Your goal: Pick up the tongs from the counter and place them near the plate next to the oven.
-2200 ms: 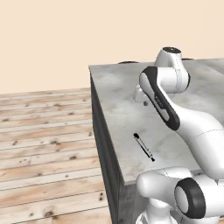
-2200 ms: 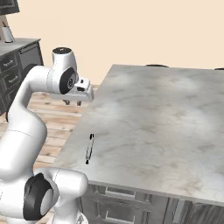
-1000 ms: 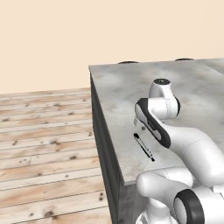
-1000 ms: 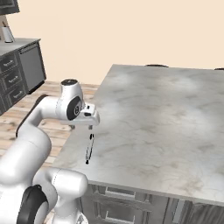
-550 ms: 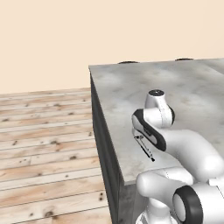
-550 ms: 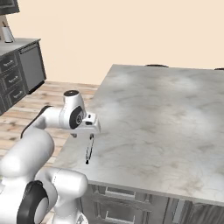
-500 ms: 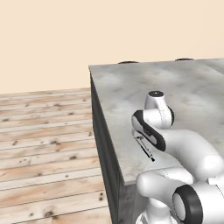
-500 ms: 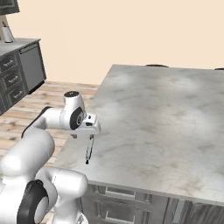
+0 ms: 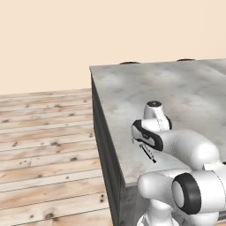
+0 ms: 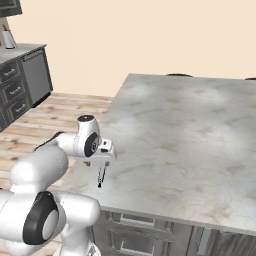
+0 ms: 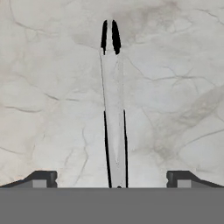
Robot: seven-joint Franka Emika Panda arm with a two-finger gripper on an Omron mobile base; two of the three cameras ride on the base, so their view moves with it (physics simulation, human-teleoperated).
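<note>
Grey marbled counter [image 10: 190, 130] near its front corner, wood floor [image 9: 44, 145] beyond. Arm has dropped since 0.5 s ago; gripper [image 10: 101, 161] now low over the tongs [image 11: 113, 105], jaws spread wide, 1 tip [image 11: 43, 178] each side, not touching. Tongs lie flat on the counter. In the left base view the arm covers only their far end.

Tongs on the desk's near-left corner
The tongs [image 11: 114, 109] lie on the desk [image 10: 190, 125], directly beneath the end effector [image 11: 111, 178], between its fingertips
</note>
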